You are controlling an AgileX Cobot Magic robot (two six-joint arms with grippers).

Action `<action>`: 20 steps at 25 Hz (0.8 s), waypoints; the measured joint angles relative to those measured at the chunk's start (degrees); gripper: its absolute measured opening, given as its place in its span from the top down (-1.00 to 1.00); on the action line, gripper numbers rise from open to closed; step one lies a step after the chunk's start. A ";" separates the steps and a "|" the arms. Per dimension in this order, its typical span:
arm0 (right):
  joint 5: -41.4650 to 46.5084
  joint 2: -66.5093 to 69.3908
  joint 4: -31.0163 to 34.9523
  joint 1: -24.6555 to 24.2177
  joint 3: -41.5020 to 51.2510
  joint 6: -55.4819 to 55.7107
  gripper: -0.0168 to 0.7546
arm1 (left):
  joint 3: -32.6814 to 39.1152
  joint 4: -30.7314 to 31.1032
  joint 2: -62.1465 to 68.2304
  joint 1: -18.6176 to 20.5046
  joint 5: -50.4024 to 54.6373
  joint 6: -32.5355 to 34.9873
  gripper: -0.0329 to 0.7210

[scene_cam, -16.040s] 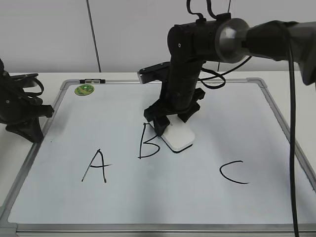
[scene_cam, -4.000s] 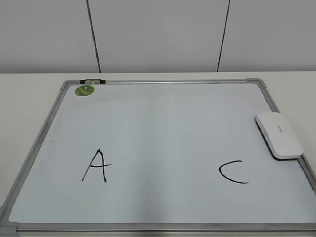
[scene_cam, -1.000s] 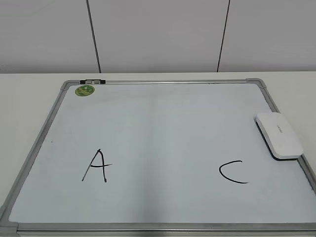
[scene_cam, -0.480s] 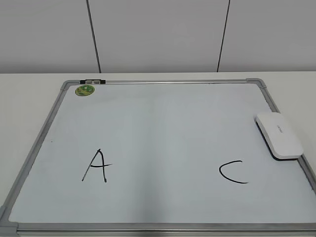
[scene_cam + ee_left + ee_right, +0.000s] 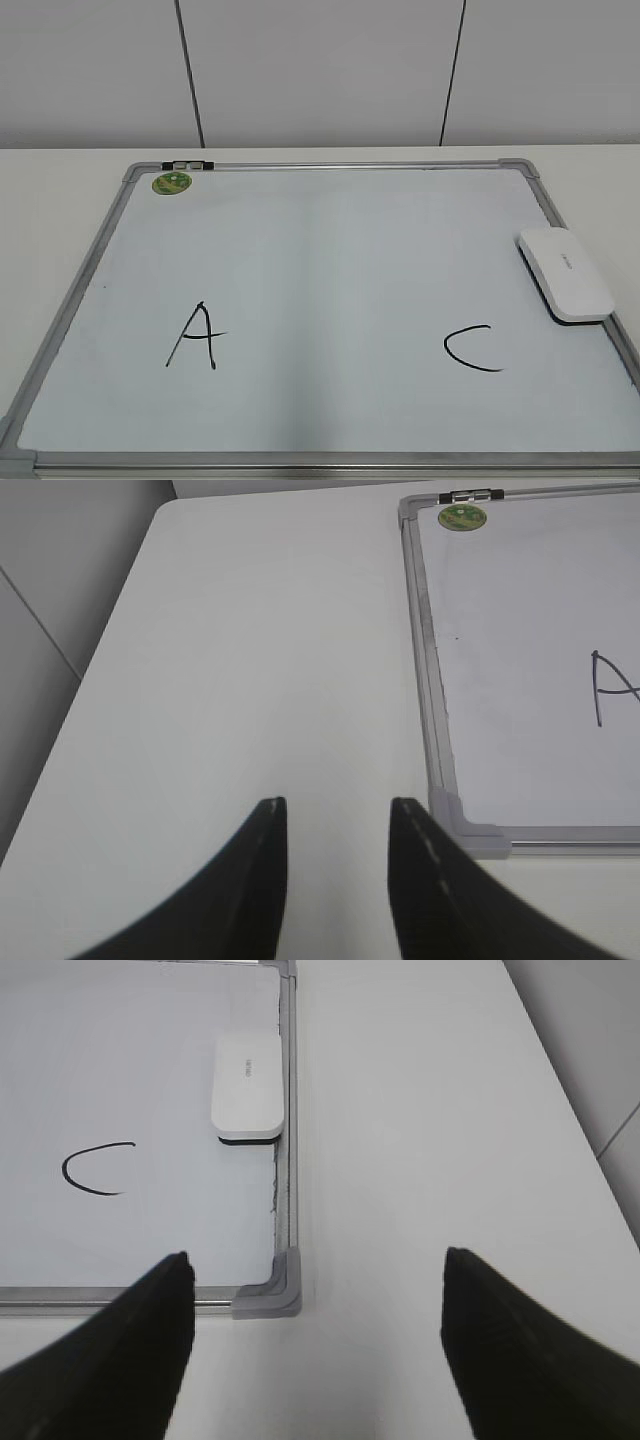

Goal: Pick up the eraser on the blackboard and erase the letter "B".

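Observation:
The white eraser lies on the blackboard at its right edge, above the "C"; it also shows in the right wrist view. The letter "B" is not visible; the board's middle is blank between the "A" and the "C". My left gripper is open and empty over the table, left of the board's near left corner. My right gripper is wide open and empty over the table, at the board's near right corner. Neither arm shows in the exterior view.
A round green sticker and a small black-and-white clip sit at the board's far left corner. White table surrounds the board; a wall stands behind.
Sixteen seconds ago the right arm held the eraser beside the "B". Since then the "B" has gone, the eraser lies at the right edge and both arms have left the exterior view. The last second shows no change.

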 joint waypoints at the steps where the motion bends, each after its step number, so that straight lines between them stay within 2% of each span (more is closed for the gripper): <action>1: 0.00 0.00 0.00 0.00 0.00 0.00 -0.58 | 0.00 0.00 0.00 0.00 0.00 0.00 0.27; 20: 0.00 0.00 0.00 0.00 0.00 0.00 -0.58 | 0.00 0.00 0.00 0.00 0.00 0.00 0.27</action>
